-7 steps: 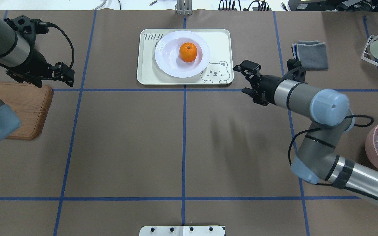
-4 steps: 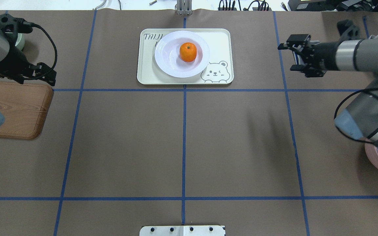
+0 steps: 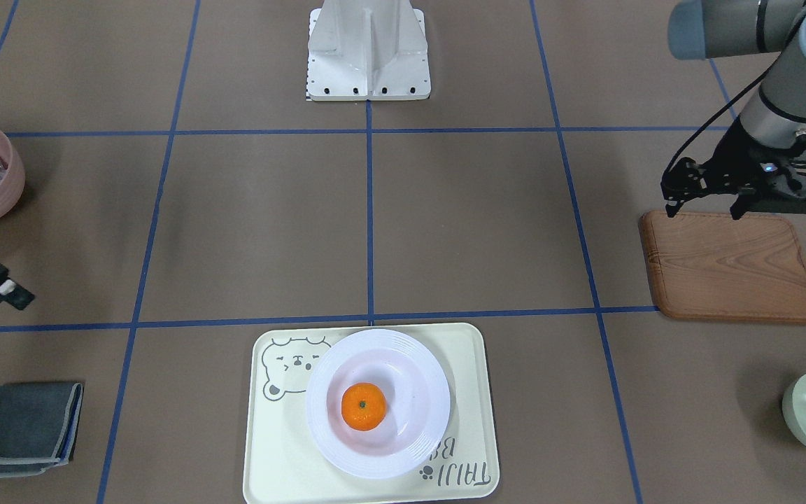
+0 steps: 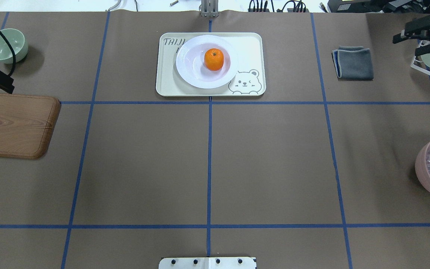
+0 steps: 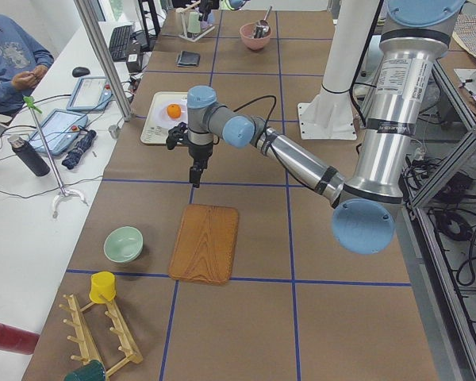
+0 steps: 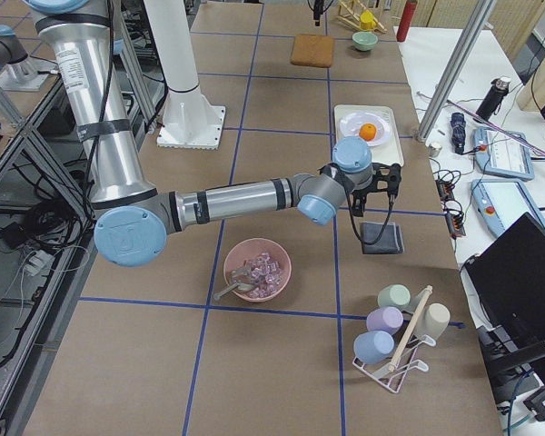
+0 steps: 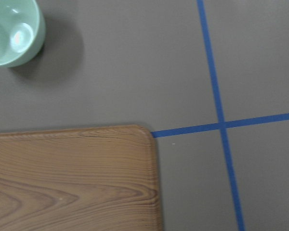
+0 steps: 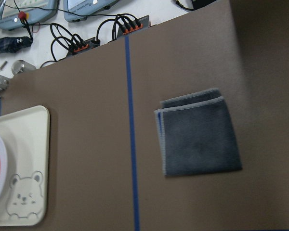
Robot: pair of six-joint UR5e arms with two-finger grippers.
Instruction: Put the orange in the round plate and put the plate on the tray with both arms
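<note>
Facing the robot: the glossy white round plate [image 3: 410, 350], rim ridged, lies on the smooth cream tray [image 3: 469, 364], well away from the left gripper [image 3: 702, 207], whose jaws gape empty beside the wooden board [image 3: 728, 269]. The orange [image 3: 364, 406] sits in the plate, stem dot up.

From above: the tray's long side runs across the table, well left of the right gripper [image 4: 406, 45], which is spread and empty, with the folded grey cloth [image 4: 353, 62] between them.

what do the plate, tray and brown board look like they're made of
Round plate: likely glazed ceramic, glossy white with highlights.
Tray: probably matte plastic or melamine, flat cream with printed artwork.
Wooden board: wood or wood-look, brown grain lines, satin sheen.
</note>
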